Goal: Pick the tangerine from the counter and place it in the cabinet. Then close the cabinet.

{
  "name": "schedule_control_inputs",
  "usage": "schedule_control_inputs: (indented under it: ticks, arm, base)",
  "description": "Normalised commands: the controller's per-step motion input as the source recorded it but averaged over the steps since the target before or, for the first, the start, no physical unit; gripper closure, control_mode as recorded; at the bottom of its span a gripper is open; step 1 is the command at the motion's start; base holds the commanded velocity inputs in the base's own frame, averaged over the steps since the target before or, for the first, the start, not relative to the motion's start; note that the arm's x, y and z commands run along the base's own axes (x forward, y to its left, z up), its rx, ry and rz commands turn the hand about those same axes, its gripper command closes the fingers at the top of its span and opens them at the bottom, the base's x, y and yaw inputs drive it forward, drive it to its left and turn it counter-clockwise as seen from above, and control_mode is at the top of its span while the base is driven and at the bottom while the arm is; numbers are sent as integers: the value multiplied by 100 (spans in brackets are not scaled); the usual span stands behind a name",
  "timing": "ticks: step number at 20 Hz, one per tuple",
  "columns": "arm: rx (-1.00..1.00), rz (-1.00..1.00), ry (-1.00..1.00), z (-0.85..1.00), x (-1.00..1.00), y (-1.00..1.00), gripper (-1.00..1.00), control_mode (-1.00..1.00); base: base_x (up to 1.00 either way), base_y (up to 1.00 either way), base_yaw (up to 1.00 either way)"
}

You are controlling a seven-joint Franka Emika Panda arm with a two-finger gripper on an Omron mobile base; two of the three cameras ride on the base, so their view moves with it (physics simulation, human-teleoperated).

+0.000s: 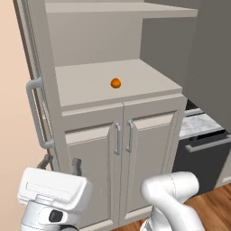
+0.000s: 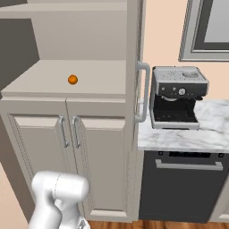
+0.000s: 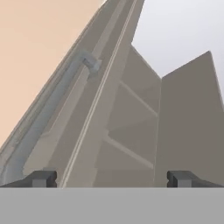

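Observation:
The tangerine (image 1: 115, 83) (image 2: 72, 79) lies on the lower shelf of the open cabinet (image 1: 85, 85) (image 2: 44, 74), apart from everything else. Both cabinet doors stand swung out, edge-on to the cameras. The left door's bar handle (image 1: 35, 113) (image 3: 52, 109) is close in front of my gripper (image 1: 61, 164) (image 3: 112, 178). The gripper sits low at the left, below that handle and far below and left of the tangerine. It is open wide, with nothing between its fingertips (image 3: 41, 178). The marbled counter (image 2: 197, 134) (image 1: 196, 124) lies to the cabinet's right.
A lower pair of shut doors (image 1: 122, 153) (image 2: 67, 147) is under the shelf. The right door's handle (image 2: 144, 91) juts out beside a coffee machine (image 2: 179, 96) on the counter. A dark dishwasher front (image 2: 183, 188) sits below.

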Motion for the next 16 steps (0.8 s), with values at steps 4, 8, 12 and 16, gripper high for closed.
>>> schedule_control_inputs:
  ticks: [4,8,12,16]
  arm:
    - [-2,-8,-2,-19,71,20,-100,-100]
    - [-8,-7,-7,-37,60,47,-100,-100]
    - [-3,-8,-5,-23,64,26,-100,-100]
    - [3,-8,-5,0,63,-18,-100,-100]
  base:
    - [0,0,0]
    - [0,0,0]
    - [0,0,0]
    - [0,0,0]
